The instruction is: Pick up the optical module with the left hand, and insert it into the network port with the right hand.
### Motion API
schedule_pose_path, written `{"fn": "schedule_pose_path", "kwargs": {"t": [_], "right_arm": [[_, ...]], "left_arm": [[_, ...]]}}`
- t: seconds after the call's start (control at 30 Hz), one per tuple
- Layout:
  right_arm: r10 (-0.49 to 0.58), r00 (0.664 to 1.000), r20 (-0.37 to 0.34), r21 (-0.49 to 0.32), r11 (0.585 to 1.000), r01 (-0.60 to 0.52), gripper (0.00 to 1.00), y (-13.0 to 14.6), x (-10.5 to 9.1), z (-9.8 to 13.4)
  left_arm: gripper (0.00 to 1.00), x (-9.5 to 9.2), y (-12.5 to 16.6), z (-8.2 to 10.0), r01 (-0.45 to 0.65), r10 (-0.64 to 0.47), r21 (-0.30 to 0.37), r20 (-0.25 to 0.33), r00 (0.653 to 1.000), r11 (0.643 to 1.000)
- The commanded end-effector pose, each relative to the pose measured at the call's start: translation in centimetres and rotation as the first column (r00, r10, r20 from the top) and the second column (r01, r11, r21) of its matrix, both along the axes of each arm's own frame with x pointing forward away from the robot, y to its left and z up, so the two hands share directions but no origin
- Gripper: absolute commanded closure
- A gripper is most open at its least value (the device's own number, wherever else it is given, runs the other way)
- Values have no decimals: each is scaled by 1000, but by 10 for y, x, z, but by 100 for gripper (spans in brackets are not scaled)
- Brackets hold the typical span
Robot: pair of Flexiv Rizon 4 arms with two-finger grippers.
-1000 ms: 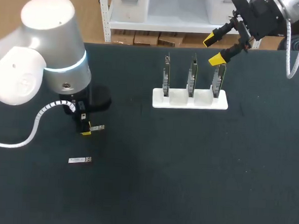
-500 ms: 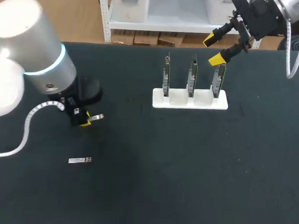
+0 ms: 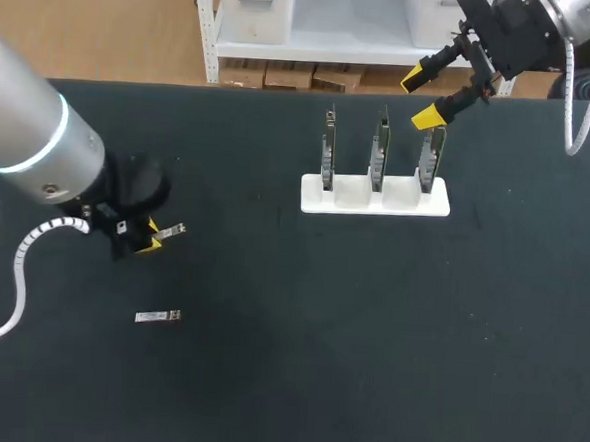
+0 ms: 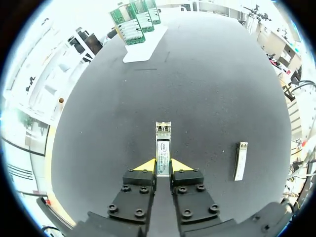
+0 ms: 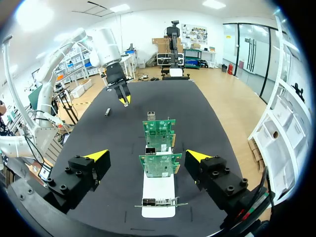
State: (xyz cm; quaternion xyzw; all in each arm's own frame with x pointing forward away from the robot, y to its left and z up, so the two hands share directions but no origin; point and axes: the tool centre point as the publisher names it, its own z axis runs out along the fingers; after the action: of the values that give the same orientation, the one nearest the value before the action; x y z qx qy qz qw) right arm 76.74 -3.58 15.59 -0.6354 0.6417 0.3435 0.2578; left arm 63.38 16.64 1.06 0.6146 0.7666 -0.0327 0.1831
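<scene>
My left gripper point(image 3: 149, 240) is shut on a silver optical module point(image 3: 170, 231), held above the dark table at the left. In the left wrist view the module point(image 4: 163, 143) sticks out forward from between the yellow-tipped fingers of that gripper point(image 4: 163, 165). A second module point(image 3: 158, 317) lies flat on the table below it, seen beside the gripper point(image 4: 240, 161). My right gripper point(image 3: 426, 97) hangs open above the right end of the white rack point(image 3: 375, 198). Under the right gripper point(image 5: 147, 156) stand green circuit boards point(image 5: 160, 164) with metal ports point(image 5: 150, 149).
The rack point(image 4: 143, 47) holds three upright boards at the table's far middle. Dark tabletop point(image 3: 368, 336) spreads between the rack and the left arm. The table's far edge runs just behind the rack.
My left arm has swung to the left and slightly back with the module in its fingers, away from the module lying on the table. The right arm has not moved.
</scene>
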Motion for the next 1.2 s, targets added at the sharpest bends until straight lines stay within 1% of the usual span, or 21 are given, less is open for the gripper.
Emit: {"fn": "schedule_pose_path", "kwargs": {"t": [0.03, 0.1, 0.17, 0.23, 0.3, 0.33, 0.4, 0.43, 0.47, 0.5, 0.53, 0.63, 0.7, 1.17, 1.2], "right_arm": [[-2, 1000, 2, 1, 1000, 2, 0, 0, -1, 0], [-2, 1000, 2, 1, 1000, 2, 0, 0, -1, 0], [-2, 1000, 2, 1, 1000, 2, 0, 0, -1, 0], [-2, 1000, 2, 1, 1000, 2, 0, 0, -1, 0], [-2, 1000, 2, 1, 1000, 2, 0, 0, -1, 0], [-2, 1000, 2, 1, 1000, 2, 0, 0, -1, 0], [-2, 1000, 2, 1, 1000, 2, 0, 0, -1, 0], [-2, 1000, 2, 1, 1000, 2, 0, 0, -1, 0], [-2, 1000, 2, 1, 1000, 2, 0, 0, -1, 0], [-2, 1000, 2, 1, 1000, 2, 0, 0, -1, 0], [-2, 1000, 2, 1, 1000, 2, 0, 0, -1, 0], [-2, 1000, 2, 1, 1000, 2, 0, 0, -1, 0], [-2, 1000, 2, 1, 1000, 2, 0, 0, -1, 0], [-2, 1000, 2, 1, 1000, 2, 0, 0, -1, 0], [-2, 1000, 2, 1, 1000, 2, 0, 0, -1, 0]], "left_arm": [[100, 1, 2, -1, 5, -5, -10, 0, 1000, 1000], [100, 4, 4, -2, -6, 6, -28, -5, 1000, 1000], [100, 9, 1, 3, 5, -5, -69, 8, 1000, 998], [100, 13, -10, 14, 22, -17, -105, 50, 999, 994], [100, 19, -23, 26, 60, -50, -158, 62, 997, 986], [100, 22, -31, 35, 81, -66, -187, 82, 994, 979], [100, 25, -45, 47, 121, -100, -227, 103, 990, 966], [100, 25, -52, 54, 139, -112, -234, 125, 986, 962], [100, 24, -59, 59, 153, -123, -245, 134, 983, 957], [100, 23, -65, 65, 187, -157, -278, 127, 979, 942], [100, 24, -72, 73, 212, -176, -297, 143, 974, 931], [100, 26, -77, 85, 226, -178, -320, 173, 969, 920], [100, 28, -73, 86, 218, -169, -326, 172, 971, 920], [100, 28, -73, 86, 218, -169, -326, 172, 971, 920], [100, 28, -76, 84, 222, -175, -337, 164, 971, 915]]}}
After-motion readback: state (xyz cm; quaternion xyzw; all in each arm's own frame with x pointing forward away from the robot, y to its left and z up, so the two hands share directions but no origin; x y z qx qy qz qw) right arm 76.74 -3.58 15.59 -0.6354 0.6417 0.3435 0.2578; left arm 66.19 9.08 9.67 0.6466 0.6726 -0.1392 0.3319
